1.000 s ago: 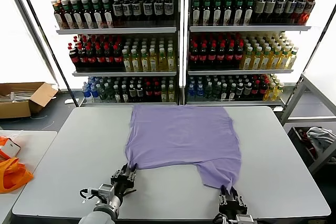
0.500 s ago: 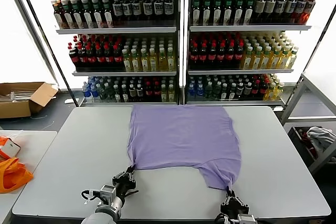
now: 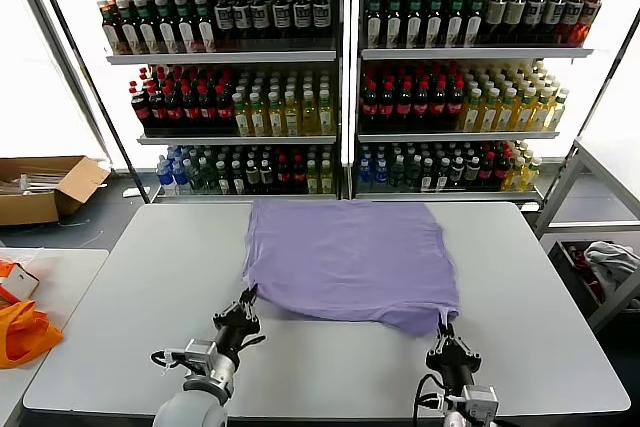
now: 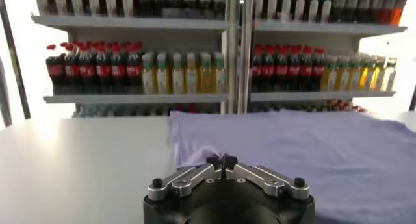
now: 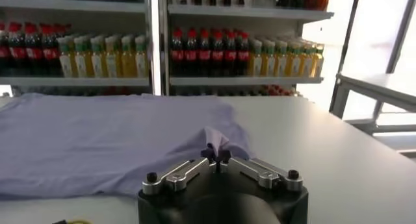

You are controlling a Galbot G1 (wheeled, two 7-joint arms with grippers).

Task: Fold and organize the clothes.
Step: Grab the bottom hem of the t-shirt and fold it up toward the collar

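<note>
- The lavender T-shirt [image 3: 345, 262] lies plain side up on the far half of the grey counter [image 3: 130, 317], its far hem close to the counter's far edge.
- The near hem is drawn up off the surface at two corners, so the cloth sags in a shallow curve between them.
- The left claw [image 3: 244, 309] is clenched on the shirt's near-left corner; the left wrist view shows the fingertips [image 4: 221, 160] pressed together with a pinch of purple cloth between them.
- The right claw [image 3: 444, 332] is clenched on the near-right corner, where a small peak of fabric [image 5: 216, 141] stands up between its closed fingers.
- Bare counter runs along both sides of the shirt and across the whole near strip in front of the two claws.
- Behind the counter stand shelves of bottled drinks [image 3: 340, 77], just beyond the far edge.
- To the robot's left, a cardboard box [image 3: 45, 187] sits on the floor, and an orange cloth bag [image 3: 25, 332] rests on a separate low surface beside the counter.
- To the robot's right, a metal frame [image 3: 590, 207] stands just off the counter's edge, with a grey-white cloth bundle [image 3: 612, 262] lower down behind it.
</note>
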